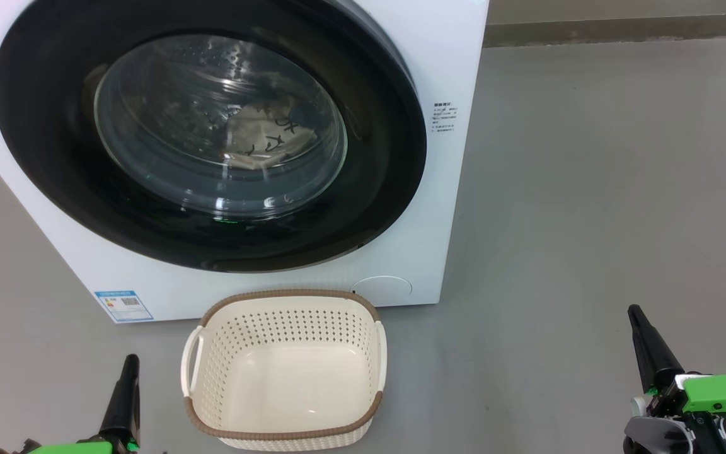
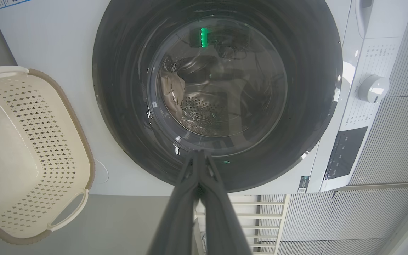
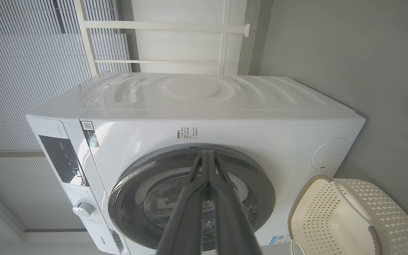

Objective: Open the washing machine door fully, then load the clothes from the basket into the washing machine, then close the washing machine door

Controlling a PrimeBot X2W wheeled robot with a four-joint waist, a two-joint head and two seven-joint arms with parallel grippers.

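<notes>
Nearest, low in head view: left gripper and right gripper, each with fingers pressed together, holding nothing. Smooth grey floor. On it the basket, cream perforated plastic with a brown woven rim, just before the washing machine. The washing machine door is shut, a glossy black ring. The clothes lie behind its glass, in the drum. Wrist views add a round dial and a ribbed pale wall.
</notes>
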